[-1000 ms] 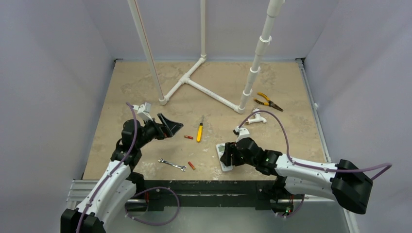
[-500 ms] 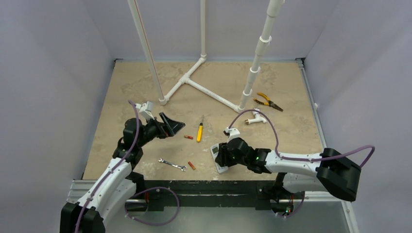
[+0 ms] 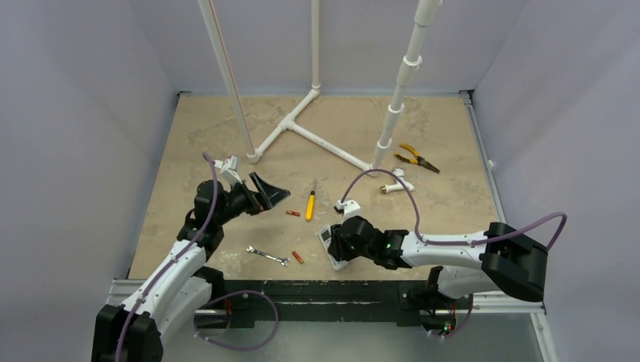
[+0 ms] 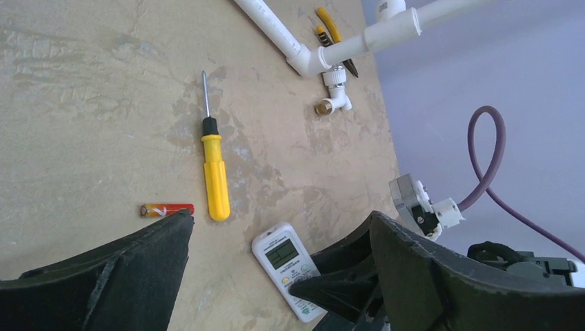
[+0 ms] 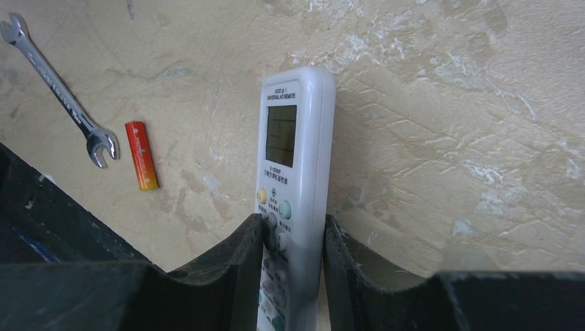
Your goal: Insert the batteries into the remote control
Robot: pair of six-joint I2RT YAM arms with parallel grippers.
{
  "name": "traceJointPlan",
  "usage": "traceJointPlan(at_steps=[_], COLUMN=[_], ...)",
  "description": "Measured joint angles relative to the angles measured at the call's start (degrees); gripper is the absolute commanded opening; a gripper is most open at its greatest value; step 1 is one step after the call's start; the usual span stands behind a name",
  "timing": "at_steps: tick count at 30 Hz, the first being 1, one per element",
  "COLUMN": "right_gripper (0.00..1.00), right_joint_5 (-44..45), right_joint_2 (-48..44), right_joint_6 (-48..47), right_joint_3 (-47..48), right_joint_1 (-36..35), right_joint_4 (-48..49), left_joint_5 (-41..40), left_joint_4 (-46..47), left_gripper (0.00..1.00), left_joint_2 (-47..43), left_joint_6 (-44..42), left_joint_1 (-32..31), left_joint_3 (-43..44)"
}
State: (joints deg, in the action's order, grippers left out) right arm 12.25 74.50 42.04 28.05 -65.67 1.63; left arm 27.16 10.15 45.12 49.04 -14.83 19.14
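Hold remote control (image 5: 293,158) clamped in right jaws by near edge of table (image 3: 189,136); move splayed, empty left jaws level, high above table.

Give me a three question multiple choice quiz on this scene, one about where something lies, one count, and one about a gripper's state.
1. What lies nearest the wrench? A. the pliers B. a battery C. the screwdriver
2. How many batteries lie on the table? A. one B. two C. three
3. The right gripper is: A. open B. shut on a battery C. shut on the remote control
Answers: 1 B, the battery sits just beside the wrench's open end. 2 B, that one plus the other battery farther up the table. 3 C, it clamps both long edges of the remote control.
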Motion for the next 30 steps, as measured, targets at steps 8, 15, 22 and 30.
traceJointPlan(at_steps=[8, 15, 22, 30], right_gripper=[0.00, 0.00, 0.00, 0.00], right_joint_5=[2.10, 5.03, 7.82, 7.80], right_joint_2=[-4.11, -7.96, -9.94, -7.39], right_joint_6=[-10.69, -22.58, -32.63, -36.02], right_joint_3=[1.73, 2.69, 2.89, 12.02], right_joint_1=[-0.39, -0.39, -0.39, -0.31], right_joint_4=[-6.01, -4.13, 1.07, 2.36], left_joint_5=[4.26, 6.32, 7.13, 5.46], left_joint_4=[-4.50, -8.59, -12.55, -16.15], left_gripper=[0.92, 0.85, 0.78, 0.79], left_joint_2=[5.77, 6.62, 7.69, 11.43], left_joint_6=[6.16, 9.79, 12.92, 12.85], left_joint_1=[-0.35, -1.27, -3.19, -8.59], left_joint_3=[9.22, 14.32, 16.87, 18.40])
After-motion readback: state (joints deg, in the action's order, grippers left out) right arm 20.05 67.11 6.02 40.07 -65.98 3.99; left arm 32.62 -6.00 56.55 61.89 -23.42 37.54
